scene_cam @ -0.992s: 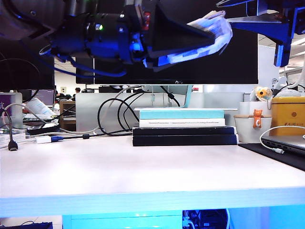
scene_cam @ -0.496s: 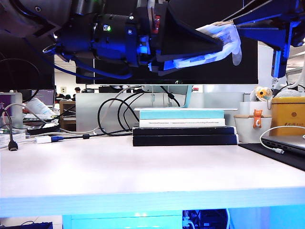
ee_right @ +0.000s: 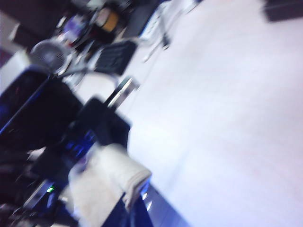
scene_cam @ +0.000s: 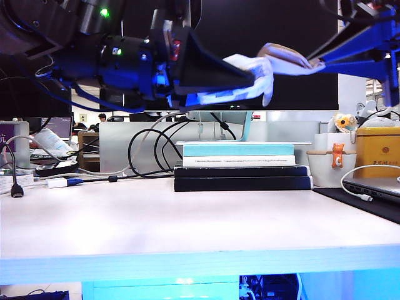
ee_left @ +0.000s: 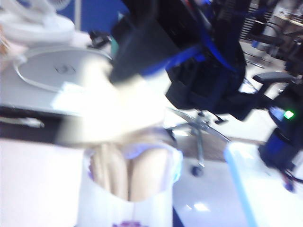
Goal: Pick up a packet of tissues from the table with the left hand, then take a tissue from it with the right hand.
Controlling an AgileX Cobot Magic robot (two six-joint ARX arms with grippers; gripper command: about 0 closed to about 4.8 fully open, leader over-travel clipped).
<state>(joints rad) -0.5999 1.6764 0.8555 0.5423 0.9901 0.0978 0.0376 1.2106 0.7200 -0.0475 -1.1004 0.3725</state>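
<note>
High above the table [scene_cam: 187, 225], my left gripper [scene_cam: 250, 81] is shut on the packet of tissues [scene_cam: 240, 89], a whitish soft pack held level. A cream tissue [scene_cam: 284, 57] stretches from the packet's end to my right gripper [scene_cam: 315, 62], which is shut on it from the right. The left wrist view is blurred. There the packet [ee_left: 128, 201] shows its purple patch, with the tissue [ee_left: 118, 113] rising out of its opening toward the dark right gripper [ee_left: 142, 52]. In the blurred right wrist view the tissue [ee_right: 106, 182] hangs creased by the black left hand [ee_right: 102, 125].
A stack of books [scene_cam: 240, 165] lies under the grippers at the back of the table, in front of a dark monitor [scene_cam: 275, 25]. Cables [scene_cam: 147, 153] trail at the back left. A white cup [scene_cam: 331, 167], a yellow box [scene_cam: 378, 150] and a laptop [scene_cam: 375, 186] sit on the right.
The left gripper has carried the packet down and to the left. The right gripper has shut on the tissue, which is now drawn out between the two.
</note>
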